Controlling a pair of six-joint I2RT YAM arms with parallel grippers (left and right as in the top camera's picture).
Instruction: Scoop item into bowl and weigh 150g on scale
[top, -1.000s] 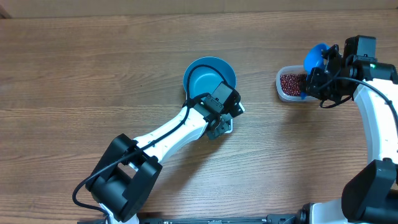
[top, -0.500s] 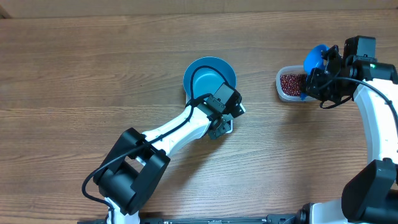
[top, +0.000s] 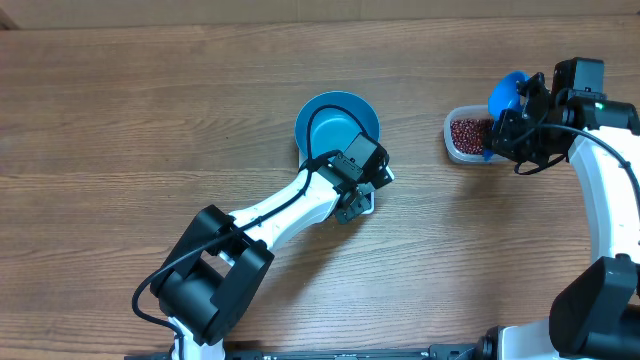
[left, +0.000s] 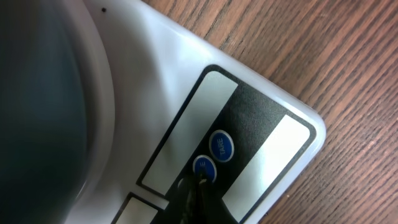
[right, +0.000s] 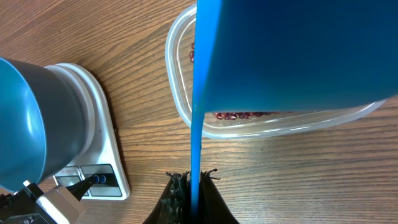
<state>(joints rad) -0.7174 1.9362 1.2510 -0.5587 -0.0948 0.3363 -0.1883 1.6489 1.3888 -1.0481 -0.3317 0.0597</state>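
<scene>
The blue bowl (top: 337, 125) stands on the white scale (top: 386, 178), which it mostly covers. Its inside looks bare. My left gripper (top: 354, 202) is shut, and its tips (left: 200, 183) touch the lower blue button (left: 204, 168) on the scale's (left: 161, 74) front panel. My right gripper (right: 194, 180) is shut on the handle of a blue scoop (right: 292, 56), held above the clear tub (right: 180, 99). The red-brown beans (top: 468, 131) lie in that tub; the scoop hides most of them in the right wrist view.
The tub (top: 455, 145) sits on the wooden table at the right, a short way from the scale. The left arm (top: 270, 215) stretches from the front edge to the scale. The right arm (top: 610, 190) stands along the right edge.
</scene>
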